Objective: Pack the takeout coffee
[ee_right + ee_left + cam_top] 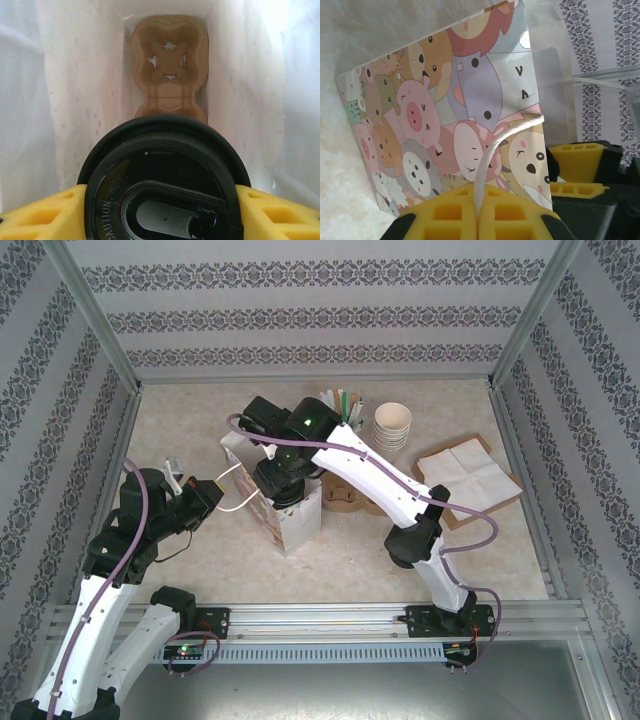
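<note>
Packing part done. Left gripper (479,212) pinched tight on string handle (496,147), holding patterned bag (420,115). Right gripper (162,212), fingers spread around lid, grips coffee cup (165,160) inside bag, above cardboard carrier (170,60) at bottom. Left to do: seat cup, release.

Cartoon-animal paper bag (296,528) upright mid-surface (200,415), white cord handle (487,160) stretched leftward. Brown cardboard carrier (170,60) at bag bottom. Stacked white cups (392,425), napkins (468,472) off right.
</note>
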{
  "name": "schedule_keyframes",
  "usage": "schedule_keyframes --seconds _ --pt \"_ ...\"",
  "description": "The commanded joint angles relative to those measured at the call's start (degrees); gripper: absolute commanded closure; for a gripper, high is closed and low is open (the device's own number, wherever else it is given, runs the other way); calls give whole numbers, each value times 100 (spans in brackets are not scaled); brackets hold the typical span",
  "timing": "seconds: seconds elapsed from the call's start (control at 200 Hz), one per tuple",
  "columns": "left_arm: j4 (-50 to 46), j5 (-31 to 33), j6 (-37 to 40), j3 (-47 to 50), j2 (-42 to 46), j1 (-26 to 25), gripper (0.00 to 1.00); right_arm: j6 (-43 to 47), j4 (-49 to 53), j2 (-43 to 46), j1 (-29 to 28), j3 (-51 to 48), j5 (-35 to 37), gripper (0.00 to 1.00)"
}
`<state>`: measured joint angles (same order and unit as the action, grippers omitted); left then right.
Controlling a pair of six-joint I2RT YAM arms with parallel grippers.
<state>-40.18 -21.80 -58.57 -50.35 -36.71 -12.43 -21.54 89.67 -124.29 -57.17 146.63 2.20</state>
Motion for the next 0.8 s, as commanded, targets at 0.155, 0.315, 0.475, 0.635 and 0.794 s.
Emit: schedule_keyframes --seconds 0.155,0.315,0.475,0.635,0.794 --pt "178 26 120 29 6 -84 100 -34 139 -191 -40 116 88 52" --pt "178 27 126 36 -3 -81 100 -14 161 -224 -36 27 111 53" --pt "187 29 119 62 5 -83 100 -30 70 -187 -39 -249 127 53" --pt "178 44 121 84 1 -84 100 -49 -28 -192 -40 -439 107 54" --pt "163 94 133 97 1 -84 100 -68 -185 -146 -45 -583 82 54"
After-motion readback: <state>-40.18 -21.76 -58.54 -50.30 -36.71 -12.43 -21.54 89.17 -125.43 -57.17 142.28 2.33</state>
